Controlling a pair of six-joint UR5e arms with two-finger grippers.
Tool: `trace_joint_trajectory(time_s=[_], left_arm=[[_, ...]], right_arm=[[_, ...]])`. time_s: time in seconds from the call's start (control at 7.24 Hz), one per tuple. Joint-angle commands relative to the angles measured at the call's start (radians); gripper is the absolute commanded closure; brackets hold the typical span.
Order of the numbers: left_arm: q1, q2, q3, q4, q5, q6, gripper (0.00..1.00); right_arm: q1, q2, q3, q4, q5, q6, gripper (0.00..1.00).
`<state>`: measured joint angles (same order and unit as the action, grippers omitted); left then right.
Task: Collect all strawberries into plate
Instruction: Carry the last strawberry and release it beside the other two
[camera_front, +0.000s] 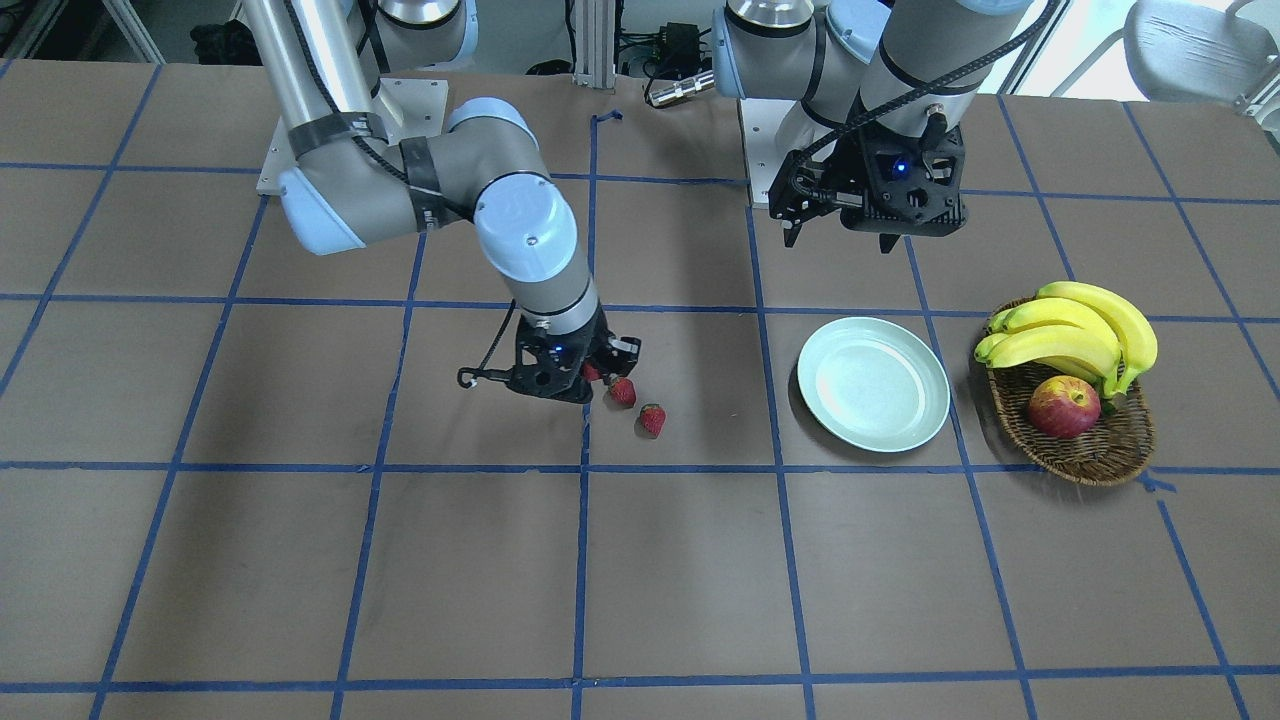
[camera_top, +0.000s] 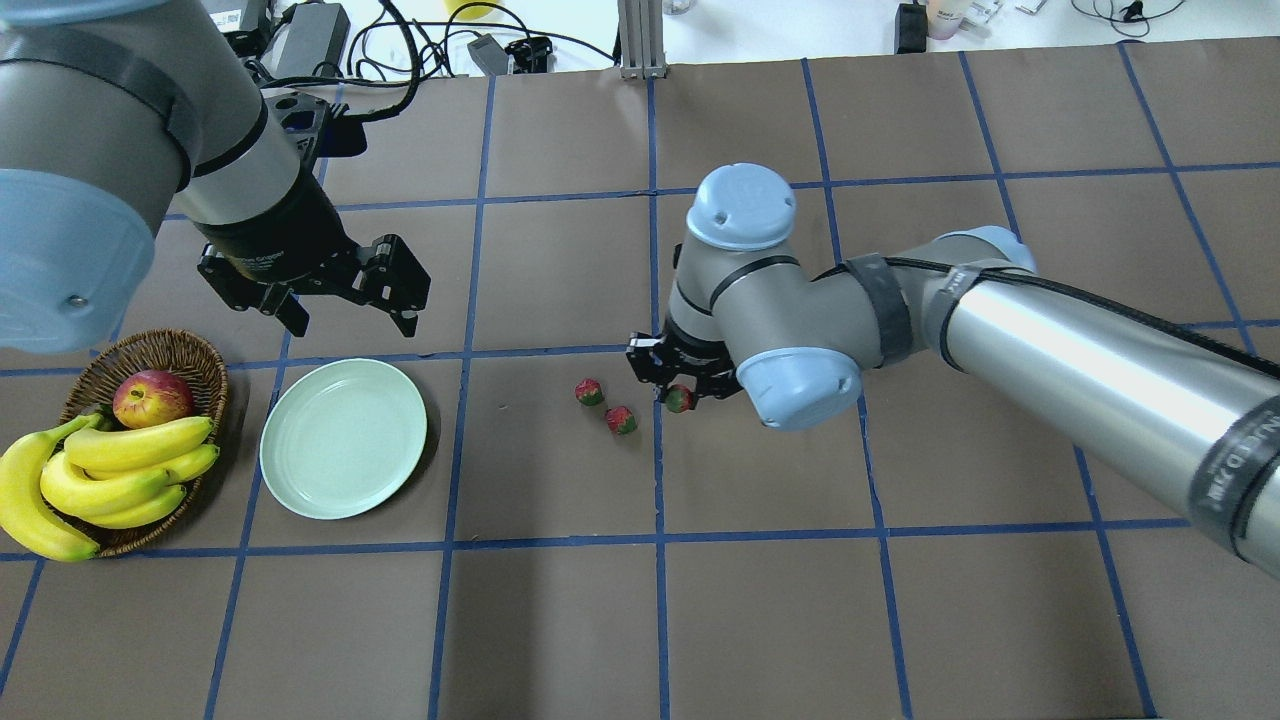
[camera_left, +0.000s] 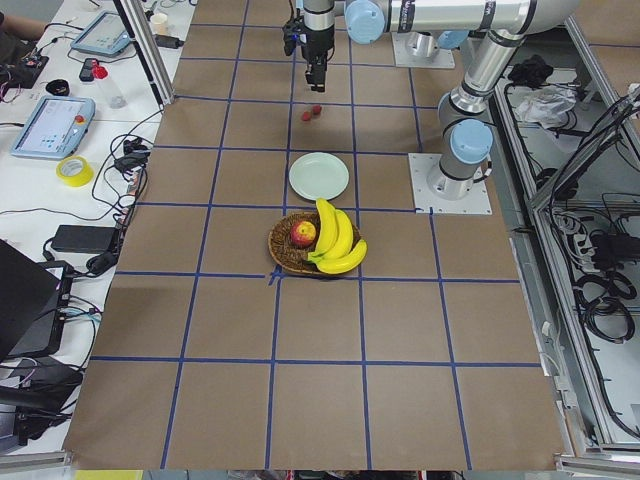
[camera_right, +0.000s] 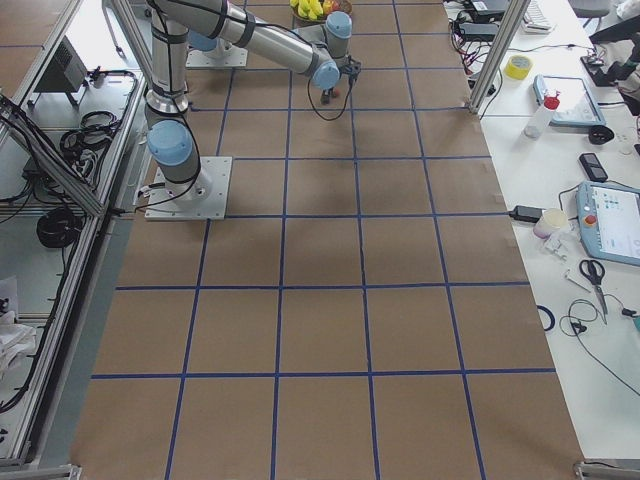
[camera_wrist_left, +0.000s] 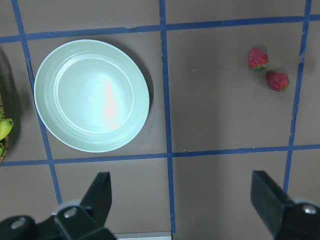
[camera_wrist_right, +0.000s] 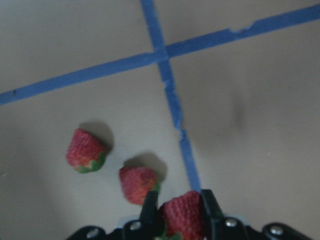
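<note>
My right gripper (camera_top: 680, 392) is shut on one strawberry (camera_wrist_right: 181, 214), which sits red between the two black fingers (camera_wrist_right: 149, 206) low over the table. Two more strawberries (camera_top: 589, 391) (camera_top: 621, 420) lie on the brown paper just to that gripper's left in the overhead view; in the front-facing view they are the strawberries (camera_front: 622, 391) (camera_front: 652, 419). The pale mint-green plate (camera_top: 343, 438) lies empty farther left. My left gripper (camera_top: 340, 300) hangs open above the plate's far edge, its fingers (camera_wrist_left: 100, 195) spread wide with nothing between them.
A wicker basket (camera_top: 195, 352) with an apple (camera_top: 152, 397) and a bunch of bananas (camera_top: 120, 465) stands just left of the plate. Blue tape lines grid the brown table. Cables and boxes lie along the far edge.
</note>
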<state>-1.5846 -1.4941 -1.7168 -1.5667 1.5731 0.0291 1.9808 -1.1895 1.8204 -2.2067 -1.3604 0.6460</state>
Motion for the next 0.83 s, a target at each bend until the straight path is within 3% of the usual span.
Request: trace_joint_trajectory(time_s=[0.0, 0.41, 0.55, 0.69], left_arm=[[0.0, 0.0, 0.0, -0.001, -0.001, 0.0, 0.0], [0.0, -0.002, 0.0, 0.0, -0.002, 0.002, 0.0], [0.0, -0.002, 0.0, 0.001, -0.002, 0.002, 0.0], [0.0, 0.0, 0.0, 0.001, -0.004, 0.002, 0.0]], right_arm=[[0.16, 0.089, -0.116, -0.013, 0.021, 0.107, 0.85], [0.184, 0.159, -0.131, -0.021, -0.023, 0.113, 0.83], [0.184, 0.163, -0.125, -0.021, -0.023, 0.113, 0.63], [0.184, 0.159, -0.13, -0.021, -0.034, 0.112, 0.01]])
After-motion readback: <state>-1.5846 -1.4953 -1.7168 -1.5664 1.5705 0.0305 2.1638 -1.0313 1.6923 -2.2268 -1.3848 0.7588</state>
